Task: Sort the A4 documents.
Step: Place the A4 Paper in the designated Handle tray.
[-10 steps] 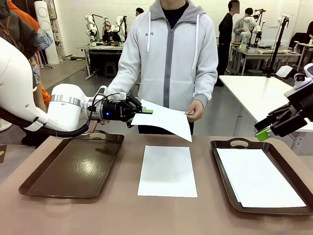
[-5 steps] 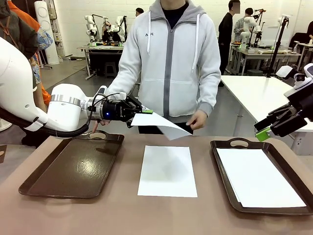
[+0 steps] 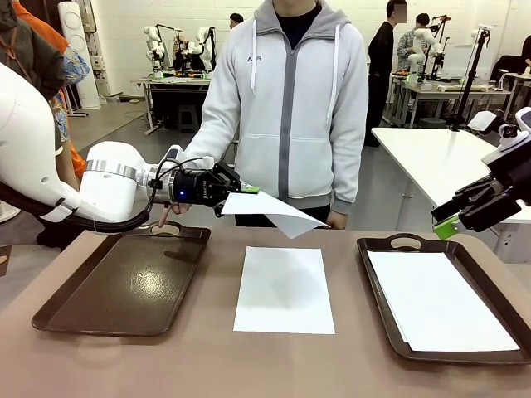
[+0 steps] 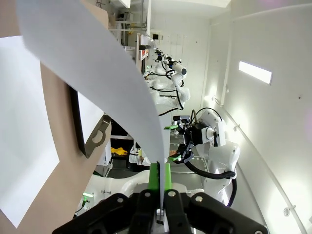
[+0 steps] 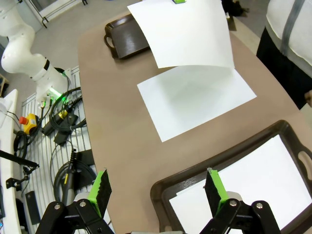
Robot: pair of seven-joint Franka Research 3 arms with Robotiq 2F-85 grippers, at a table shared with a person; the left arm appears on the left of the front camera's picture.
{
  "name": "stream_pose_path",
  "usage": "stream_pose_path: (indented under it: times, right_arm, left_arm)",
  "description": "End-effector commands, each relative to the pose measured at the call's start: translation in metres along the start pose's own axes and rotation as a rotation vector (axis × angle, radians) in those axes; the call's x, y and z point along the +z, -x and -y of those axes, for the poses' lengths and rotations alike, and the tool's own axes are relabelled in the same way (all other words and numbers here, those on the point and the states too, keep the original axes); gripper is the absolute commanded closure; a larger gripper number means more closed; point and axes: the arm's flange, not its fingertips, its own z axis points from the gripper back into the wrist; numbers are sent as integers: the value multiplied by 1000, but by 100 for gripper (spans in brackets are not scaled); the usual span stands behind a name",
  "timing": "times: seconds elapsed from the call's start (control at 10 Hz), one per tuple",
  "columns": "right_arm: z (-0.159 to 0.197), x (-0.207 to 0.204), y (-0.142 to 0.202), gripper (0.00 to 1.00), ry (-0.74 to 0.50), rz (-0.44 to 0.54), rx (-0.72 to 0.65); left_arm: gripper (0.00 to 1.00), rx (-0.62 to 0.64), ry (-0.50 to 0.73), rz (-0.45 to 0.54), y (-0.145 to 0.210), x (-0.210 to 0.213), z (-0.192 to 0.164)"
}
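Three Paper Positions: Slip and Misplacement Hazards

One A4 sheet (image 3: 278,214) is hanging in the air over the far edge of the worktop (image 3: 207,365), between the two trays. The left hand (image 3: 249,190) is pinching it near the middle of one edge, fingers pressed together on the paper. The unsupported end is drooping and curling downward. The person's hand (image 3: 336,220) is resting by the worktop's far edge, apart from the sheet.

Hazards, as judged from this position:
- The grip is covering only a small part of one edge, so a quick swing is likely to make the sheet flap, crease or slide out of the pads.
- The drooping edge could catch on a tray rim or handle during lowering, buckling the paper and leaving it half outside.
- The trailing edge could brush the loose sheet (image 3: 284,288) lying flat mid-worktop and drag it askew.

Containers:
- The left tray (image 3: 124,282) is sitting bare.
- The right tray (image 3: 377,249) is holding white paper (image 3: 440,298) lying flat inside its rim; the number of sheets is not discernible.
- The right hand (image 3: 448,225) is hovering near this tray, fingers spread, gripping nothing.
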Motion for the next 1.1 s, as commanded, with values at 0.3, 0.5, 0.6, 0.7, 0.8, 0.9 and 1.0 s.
stream_pose_path:
  times: [0.3, 0.5, 0.6, 0.7, 0.8, 0.9, 1.0]
  right_arm:
    - [-1, -2, 1, 0, -6, -5, 2]
    - [-1, -2, 1, 0, -6, -5, 2]
    - [-1, -2, 1, 0, -6, -5, 2]
    - [-1, -2, 1, 0, -6, -5, 2]
    - [-1, -2, 1, 0, -6, -5, 2]
    - [-1, -2, 1, 0, -6, -5, 2]
    - [-1, -2, 1, 0, -6, -5, 2]
  left_arm:
    - [99, -65, -164, -19, 44, 60, 3]
    - [99, -100, -265, 32, 61, 96, -2]
    - [99, -113, -300, 46, 66, 115, -8]
    - [99, -123, -314, 52, 69, 123, -12]
    - [99, -103, -343, 61, 72, 139, -19]
    - [99, -79, -365, 56, 73, 151, -26]
    - [99, -48, -378, 38, 70, 163, -31]
